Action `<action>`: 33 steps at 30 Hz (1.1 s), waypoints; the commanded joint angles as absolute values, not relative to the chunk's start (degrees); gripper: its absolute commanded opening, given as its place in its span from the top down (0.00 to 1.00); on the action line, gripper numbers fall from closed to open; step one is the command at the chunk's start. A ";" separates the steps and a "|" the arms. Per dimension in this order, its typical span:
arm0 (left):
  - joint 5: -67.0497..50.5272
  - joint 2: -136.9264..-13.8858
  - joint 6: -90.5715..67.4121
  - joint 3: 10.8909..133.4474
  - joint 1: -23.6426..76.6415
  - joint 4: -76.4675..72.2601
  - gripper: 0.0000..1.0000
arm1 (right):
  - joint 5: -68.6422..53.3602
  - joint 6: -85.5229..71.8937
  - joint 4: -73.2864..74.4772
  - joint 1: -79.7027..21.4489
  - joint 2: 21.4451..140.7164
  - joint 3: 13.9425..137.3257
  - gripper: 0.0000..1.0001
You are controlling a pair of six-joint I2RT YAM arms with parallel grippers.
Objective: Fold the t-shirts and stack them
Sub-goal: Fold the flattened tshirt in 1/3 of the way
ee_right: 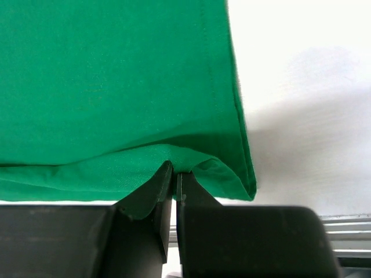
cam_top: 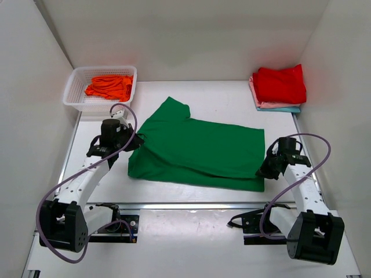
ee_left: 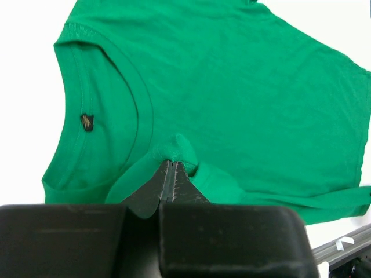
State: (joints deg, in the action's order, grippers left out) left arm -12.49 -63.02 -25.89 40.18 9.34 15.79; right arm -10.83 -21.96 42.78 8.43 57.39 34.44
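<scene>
Left tool (ee_left: 173,165) and right tool (ee_right: 174,169) each pinch the green t-shirt (cam_top: 200,147) at opposite ends, apparently mid-fold; next, both should probably let go of it.

A white surface (cam_top: 220,98) is seen, closed in by white walls on three sides. In its middle a green shirt (cam_top: 203,150) is spread, partly folded, with the collar end toward the left and the hem toward the right. A white basket (cam_top: 72,95) is placed at the far left corner. At the far right corner a stack (cam_top: 278,87) of folded shirts is laid, with a teal shirt (cam_top: 287,109) at the bottom, touching the surface.
</scene>
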 commanded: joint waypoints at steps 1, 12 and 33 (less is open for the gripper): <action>-13.18 -64.41 -24.87 43.42 9.14 12.39 1.00 | -7.74 -24.52 44.11 10.63 54.58 35.50 1.00; -13.98 -70.14 -23.91 47.20 9.31 10.46 1.00 | -8.34 -26.98 45.45 9.57 55.63 36.04 1.00; -9.58 -84.60 -20.92 64.99 13.35 15.89 0.57 | -9.49 -25.39 21.53 12.31 67.39 43.05 0.49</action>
State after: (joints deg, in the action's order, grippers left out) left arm -7.60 -77.80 -24.18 56.42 10.72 14.87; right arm -10.55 -25.21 27.35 12.80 63.75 39.11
